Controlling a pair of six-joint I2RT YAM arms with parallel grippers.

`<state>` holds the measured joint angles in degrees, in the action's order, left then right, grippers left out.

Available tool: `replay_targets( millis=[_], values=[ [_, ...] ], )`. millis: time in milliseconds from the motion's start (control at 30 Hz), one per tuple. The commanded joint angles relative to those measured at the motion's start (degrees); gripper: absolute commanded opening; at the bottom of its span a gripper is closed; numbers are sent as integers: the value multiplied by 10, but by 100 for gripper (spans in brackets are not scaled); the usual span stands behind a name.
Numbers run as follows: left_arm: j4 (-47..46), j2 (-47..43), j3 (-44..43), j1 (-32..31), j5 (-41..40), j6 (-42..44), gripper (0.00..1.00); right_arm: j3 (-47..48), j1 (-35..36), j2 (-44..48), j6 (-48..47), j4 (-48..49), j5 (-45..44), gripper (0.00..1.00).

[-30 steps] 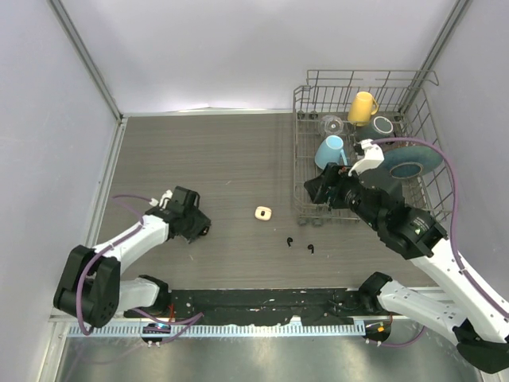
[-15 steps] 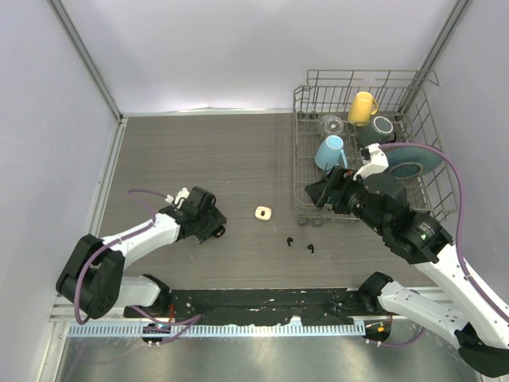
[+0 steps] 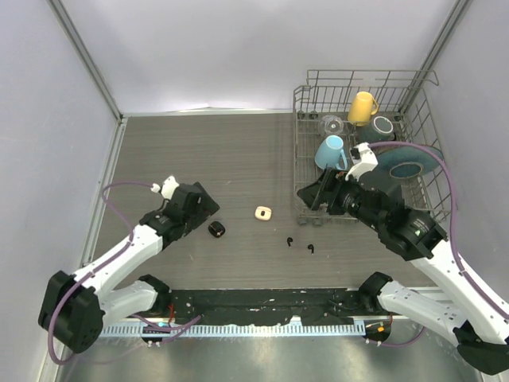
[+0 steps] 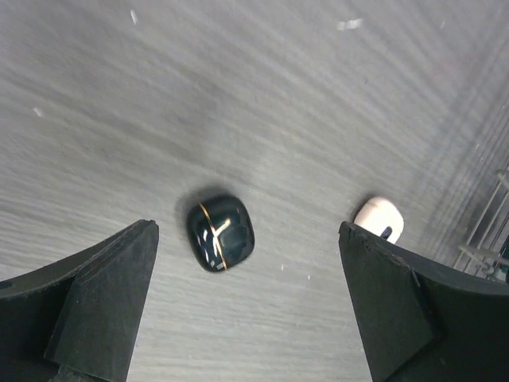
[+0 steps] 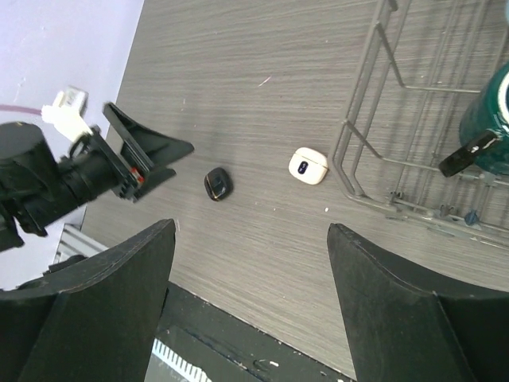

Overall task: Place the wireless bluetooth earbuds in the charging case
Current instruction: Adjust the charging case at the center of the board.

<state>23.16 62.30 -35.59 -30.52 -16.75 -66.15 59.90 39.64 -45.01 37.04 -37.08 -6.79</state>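
Hovering: left fingers (image 4: 103, 294) spread above closed black charging case (image 4: 220, 238) on bench (image 3: 199, 159) | right fingers (image 5: 382, 302) spread, empty, by dish rack (image 3: 297, 143) | two black earbuds (image 3: 288, 240) loose near white case (image 3: 263, 212) | progress: nothing inserted, both cases shut

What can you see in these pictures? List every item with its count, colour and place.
black charging case: 1, black, on table in front of left gripper
cream charging case: 1, cream, mid-table, left of rack
earbuds: 2, black, loose on table, near side
dish rack: 1, grey wire, far right
mugs: 4, yellow, light blue, dark, dark green, in rack
plate: 1, blue, in rack
glass: 1, clear, in rack
table: 1, grey wood-grain
left gripper: 1, black, open
right gripper: 1, black, open, at rack's near left corner
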Motion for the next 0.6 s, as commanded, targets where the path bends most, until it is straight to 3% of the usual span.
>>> replay_targets(
  millis=[0, 133, 167, 267, 400, 567],
  values=[
    [13, -58, -28, 55, -35, 109, 100, 0, 3, -13, -33, 42, 48, 83],
    [20, -99, -26, 169, 40, 177, 100, 3, 24, -40, -58, 44, 30, 84],
    [19, -103, -25, 222, 63, 193, 100, 8, 46, -50, -63, 46, 17, 84],
    [23, -104, -20, 294, 145, 214, 100, 24, 107, -92, -79, 49, -34, 83],
    [34, -90, -19, 303, 166, 223, 100, 48, 213, -173, -96, 50, -144, 84],
    [38, -99, -9, 303, 184, 223, 100, 28, 230, -270, -84, 123, -113, 82]
  ],
)
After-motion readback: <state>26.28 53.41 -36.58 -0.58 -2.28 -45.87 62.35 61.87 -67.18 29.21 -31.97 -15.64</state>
